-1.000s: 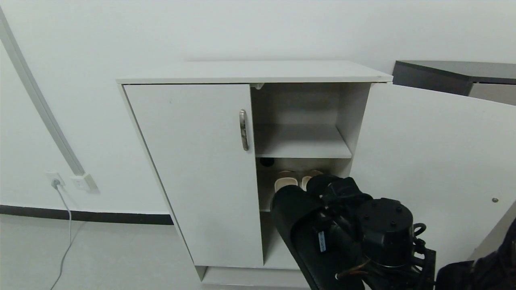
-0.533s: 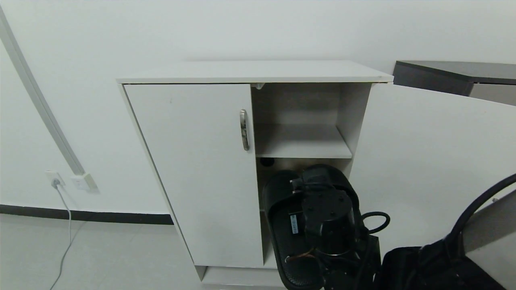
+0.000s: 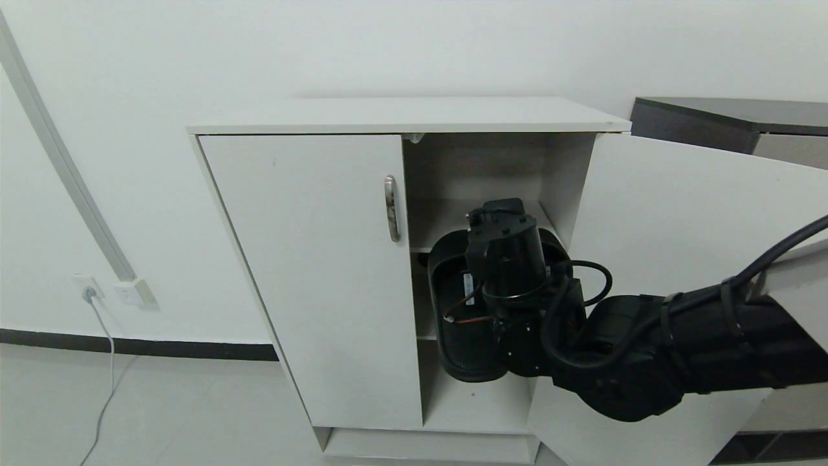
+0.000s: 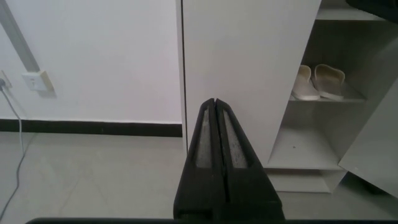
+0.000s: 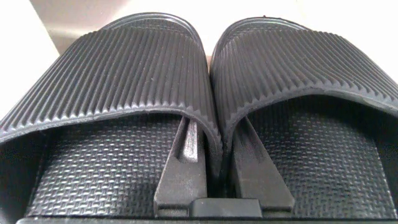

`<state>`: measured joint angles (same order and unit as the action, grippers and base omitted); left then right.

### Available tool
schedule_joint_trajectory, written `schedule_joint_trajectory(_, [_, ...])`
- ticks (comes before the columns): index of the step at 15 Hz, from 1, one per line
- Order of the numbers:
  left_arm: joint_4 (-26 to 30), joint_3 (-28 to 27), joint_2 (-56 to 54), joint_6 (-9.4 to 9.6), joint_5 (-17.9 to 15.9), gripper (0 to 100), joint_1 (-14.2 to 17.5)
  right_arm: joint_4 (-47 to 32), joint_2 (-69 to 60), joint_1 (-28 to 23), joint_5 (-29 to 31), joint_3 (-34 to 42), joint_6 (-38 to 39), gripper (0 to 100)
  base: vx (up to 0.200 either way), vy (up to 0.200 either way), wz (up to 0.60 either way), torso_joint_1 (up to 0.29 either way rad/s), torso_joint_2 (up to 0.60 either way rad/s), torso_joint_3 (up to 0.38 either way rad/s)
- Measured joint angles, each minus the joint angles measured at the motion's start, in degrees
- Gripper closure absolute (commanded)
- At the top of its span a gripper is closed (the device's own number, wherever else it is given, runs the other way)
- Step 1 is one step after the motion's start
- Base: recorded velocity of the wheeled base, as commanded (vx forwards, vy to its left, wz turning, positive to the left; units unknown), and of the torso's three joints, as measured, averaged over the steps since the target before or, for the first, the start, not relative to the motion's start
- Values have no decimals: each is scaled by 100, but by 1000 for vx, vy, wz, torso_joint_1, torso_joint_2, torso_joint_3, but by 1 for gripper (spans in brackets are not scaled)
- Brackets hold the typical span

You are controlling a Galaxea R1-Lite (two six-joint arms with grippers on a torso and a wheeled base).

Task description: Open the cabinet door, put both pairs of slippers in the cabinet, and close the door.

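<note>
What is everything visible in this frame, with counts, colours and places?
White two-door cabinet: one, white, against the wall.
Cabinet doors: two, white; left door closed, right door swung open.
Metal bar handle: one, silver, on the left door.
Black ribbed rubber slippers: one pair, black, held in the cabinet opening.
Cream slippers: one pair, cream, on the middle shelf.
Wall sockets: two, white, low on the wall.
Grey cable: one, grey, plugged into a socket.
Left gripper: one, black, shut, facing the cabinet.
Right gripper: one, black, shut on the black slippers.

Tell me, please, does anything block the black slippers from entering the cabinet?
Nothing visible does: the right door stands open, and the black slippers sit at the opening. The beige slippers occupy the middle shelf.
</note>
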<state>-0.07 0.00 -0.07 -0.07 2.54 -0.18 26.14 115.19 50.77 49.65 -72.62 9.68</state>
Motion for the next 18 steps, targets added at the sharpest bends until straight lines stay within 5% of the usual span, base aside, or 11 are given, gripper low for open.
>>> schedule_joint_trajectory(13, [0,0,0,-17,0,100,0,-369,145,-85,-57,-329,123,100,0,0,0,0,0,0])
schedule_joint_trajectory(18, [5,0,0,-15,0,100,0,-364,151,-94,-63,-356,107,100,200,0,0,1,4,3])
